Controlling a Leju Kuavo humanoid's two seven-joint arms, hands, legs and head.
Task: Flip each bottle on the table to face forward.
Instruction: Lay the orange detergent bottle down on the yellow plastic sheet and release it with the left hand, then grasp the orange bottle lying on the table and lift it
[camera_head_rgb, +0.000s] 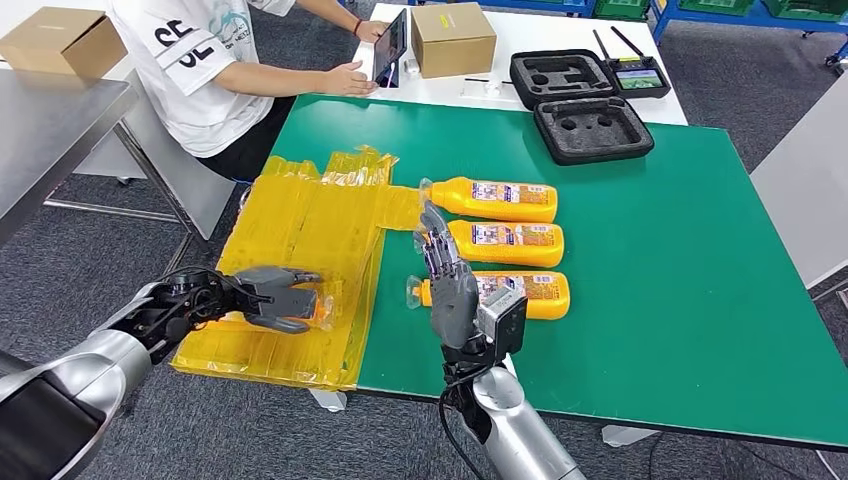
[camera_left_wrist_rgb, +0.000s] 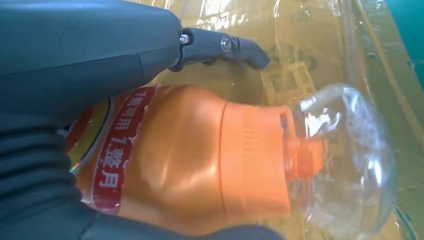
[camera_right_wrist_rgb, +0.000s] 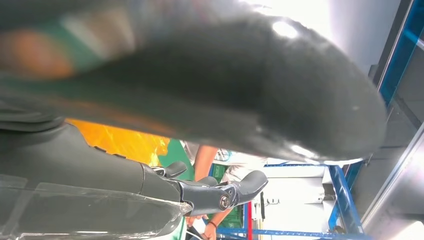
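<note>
Three orange bottles lie on their sides in a row on the green table: a far one, a middle one and a near one, caps pointing left. My right hand stands over the near bottle's neck end with fingers stretched out and holds nothing. My left hand is open around a fourth orange bottle low over the yellow plastic sheet at the table's left side. In the left wrist view that bottle has a clear cap and a red label, between my left hand's open fingers.
A person in a white shirt sits at the far left corner with a tablet. A cardboard box, an open black foam-lined case and a controller stand at the back. A metal table is on the left.
</note>
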